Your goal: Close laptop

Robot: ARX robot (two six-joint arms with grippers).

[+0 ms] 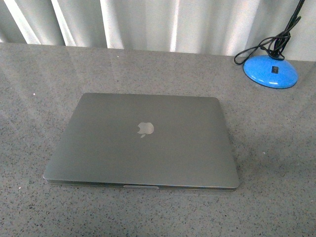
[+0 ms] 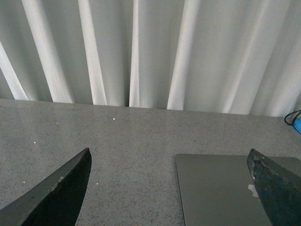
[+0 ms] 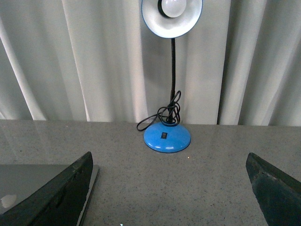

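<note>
On the grey table (image 1: 276,163), center, you see the laptop (image 1: 143,140) lying flat with its lid fully down, logo up, so the closing looks done. Left gripper (image 2: 171,188) hangs above the table with jaws spread wide, holding nothing; the laptop's corner sits beneath it. Right gripper (image 3: 171,188) is likewise apart and empty, facing the blue lamp (image 3: 168,135) (well clear of the laptop). Neither arm shows in the front view.

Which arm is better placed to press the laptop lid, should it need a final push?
Neither clearly. The laptop already lies shut on the table. Both open grippers, left and right, see one lid edge; the left sees more lid.
</note>
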